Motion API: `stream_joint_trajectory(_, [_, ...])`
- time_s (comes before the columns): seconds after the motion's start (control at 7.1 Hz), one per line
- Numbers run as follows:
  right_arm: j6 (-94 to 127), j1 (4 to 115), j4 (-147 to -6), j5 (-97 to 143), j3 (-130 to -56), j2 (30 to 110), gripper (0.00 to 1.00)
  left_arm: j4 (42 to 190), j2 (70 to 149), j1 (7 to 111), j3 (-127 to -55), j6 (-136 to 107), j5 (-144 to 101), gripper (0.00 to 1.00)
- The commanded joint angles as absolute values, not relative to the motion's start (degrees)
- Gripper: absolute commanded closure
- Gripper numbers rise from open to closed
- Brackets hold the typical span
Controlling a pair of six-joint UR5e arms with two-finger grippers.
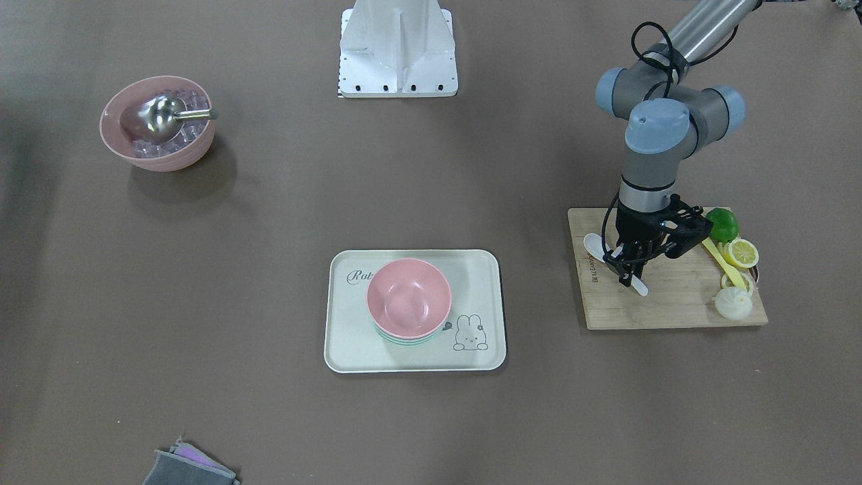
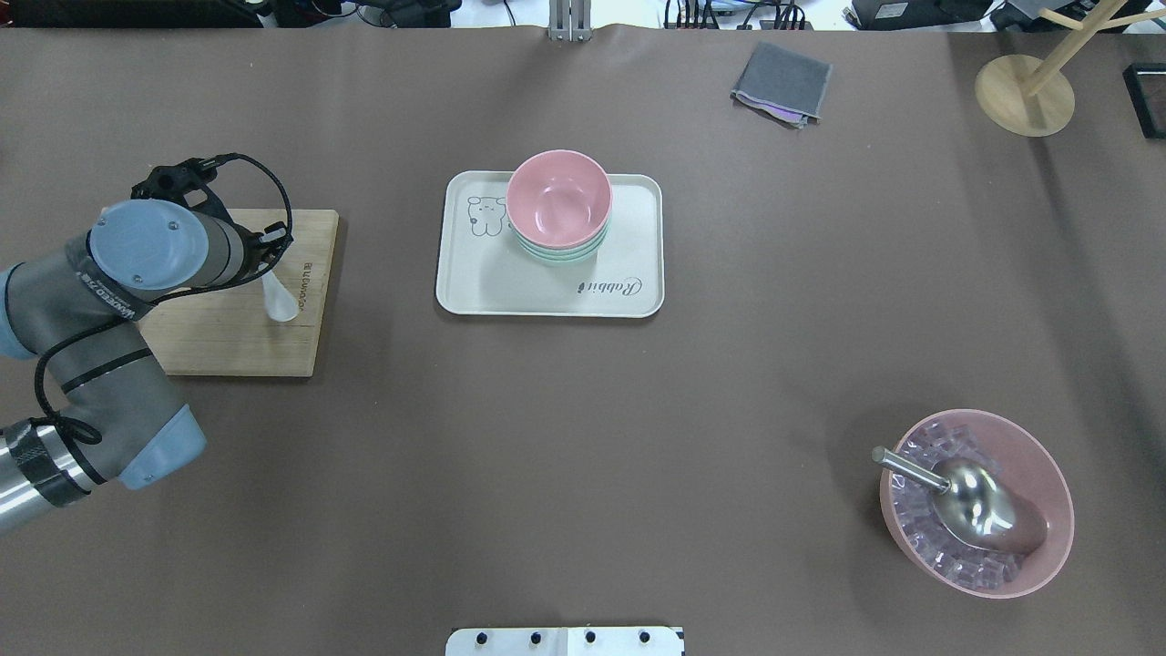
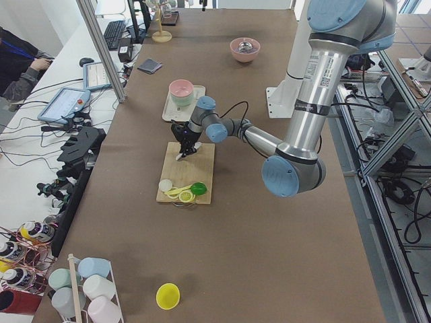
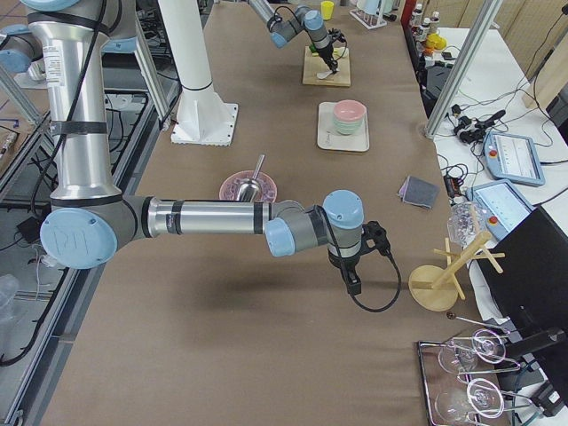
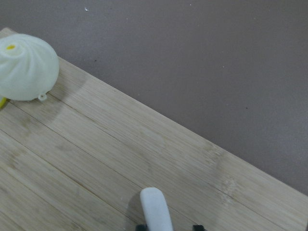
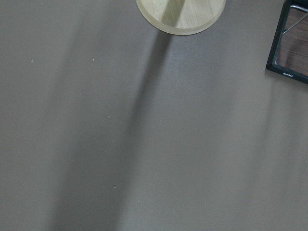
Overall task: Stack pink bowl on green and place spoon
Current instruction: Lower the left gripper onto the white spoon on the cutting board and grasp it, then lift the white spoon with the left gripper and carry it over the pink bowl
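A pink bowl (image 1: pixel 409 297) sits nested on a green bowl (image 1: pixel 404 339) on the cream tray (image 1: pixel 350 337); the stack also shows in the overhead view (image 2: pixel 557 198). A white spoon (image 1: pixel 594 246) lies on the wooden cutting board (image 1: pixel 673 310). My left gripper (image 1: pixel 630 267) is down over the spoon's handle (image 5: pixel 155 211), with the fingers on either side of it. In the left wrist view the fingertips show close on either side of the handle, and the gripper is closing. My right gripper (image 4: pixel 352 286) shows only in the exterior right view, above bare table, and it is open.
On the cutting board there are a lime (image 1: pixel 722 224), lemon slices (image 1: pixel 741 253), a yellow utensil (image 1: pixel 722 259) and a white bun (image 1: pixel 733 303). A second pink bowl (image 1: pixel 158 123) holds ice and a metal scoop. A grey cloth (image 2: pixel 782 82) and a wooden stand (image 2: pixel 1025 96) are at the far edge.
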State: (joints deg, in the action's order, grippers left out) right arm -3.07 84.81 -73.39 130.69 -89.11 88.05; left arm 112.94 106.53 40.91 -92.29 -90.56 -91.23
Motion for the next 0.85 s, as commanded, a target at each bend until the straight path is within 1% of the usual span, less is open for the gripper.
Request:
stream_joint_trajectory(0.0, [-3.08, 84.81, -73.39, 130.69, -89.03, 88.15, 0.00, 112.85, 106.87, 40.87, -93.51, -90.44, -91.32, 1.00])
stream_joint_trajectory(0.28, [-3.08, 84.81, -73.39, 130.61, -88.95, 89.11, 0.00, 112.76, 107.57, 40.96, -97.54, -90.61, -91.93, 1.00])
stream_joint_trajectory(0.42, [-2.82, 84.81, -73.30, 130.52, -89.03, 89.38, 0.00, 110.76, 110.80, 41.57, -97.82, -91.22, -91.85, 1.00])
stream_joint_trajectory(0.7, [-3.16, 84.99, -73.39, 129.73, -89.03, 90.34, 0.00, 97.36, 122.46, 41.92, -97.56, -95.94, -91.67, 1.00])
